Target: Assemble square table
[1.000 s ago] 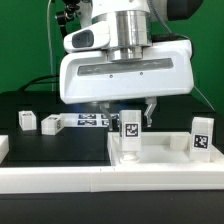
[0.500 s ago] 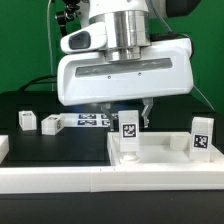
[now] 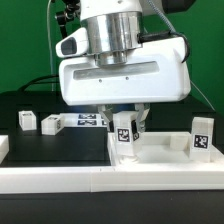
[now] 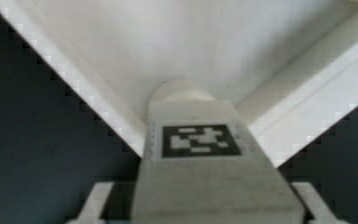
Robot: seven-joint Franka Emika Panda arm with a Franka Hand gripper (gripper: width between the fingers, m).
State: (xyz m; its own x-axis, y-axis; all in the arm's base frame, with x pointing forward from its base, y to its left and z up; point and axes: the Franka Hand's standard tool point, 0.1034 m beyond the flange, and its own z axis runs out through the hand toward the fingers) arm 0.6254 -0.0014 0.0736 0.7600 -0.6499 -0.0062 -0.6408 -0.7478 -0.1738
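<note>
So the gripper [image 3: 125, 124] is clamped on one leg [image 3: 125, 134], which stands on the square slab [image 3: 160, 158]. A second leg [image 3: 202, 138] sits upright at the slab's far right.

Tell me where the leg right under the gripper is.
In the exterior view, that leg sits under the gripper at the corner of the square slab on the exterior view's left; another leg stands toward the exterior view's right.

You see bright, even lighting in the exterior view; white surfaces nearly wash out. Your wrist view is soft: the close leg [image 4: 197, 150] appears blurred.
</note>
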